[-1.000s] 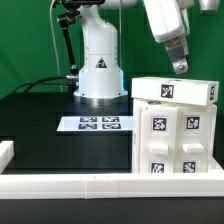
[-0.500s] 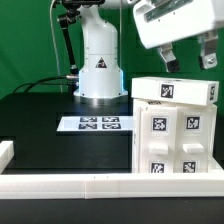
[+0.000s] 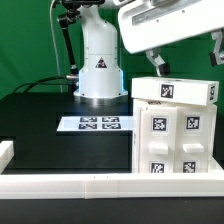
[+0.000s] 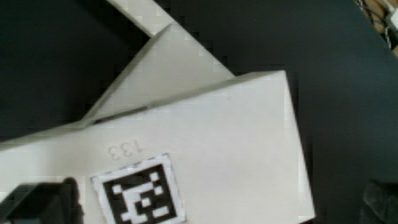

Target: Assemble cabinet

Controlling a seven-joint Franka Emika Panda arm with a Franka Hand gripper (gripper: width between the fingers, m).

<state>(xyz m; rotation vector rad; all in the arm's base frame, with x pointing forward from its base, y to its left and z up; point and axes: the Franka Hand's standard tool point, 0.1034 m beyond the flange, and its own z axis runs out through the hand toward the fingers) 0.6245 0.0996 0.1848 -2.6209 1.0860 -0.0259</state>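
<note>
While pincer (image 3: 188,58) hangs spread above cabinet (image 3: 175,130) | right fingertip cropped | wrist view blurred

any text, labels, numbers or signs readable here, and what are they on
No words or numbers can be read.
Robot base: a dark triangular sign, its symbol too small to read.
Cabinet: black-and-white square tags, patterns only.
Marker board: four such tags, no text.
Cabinet, wrist view: faint embossed marks above a tag, too blurred to read.

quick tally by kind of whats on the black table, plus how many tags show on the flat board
large white boxy plastic cabinet: 1
thin flat white marker board: 1
black-and-white square tags on that board: 4
long white rail along the table's front edge: 1
total things, tags aside: 3
</note>
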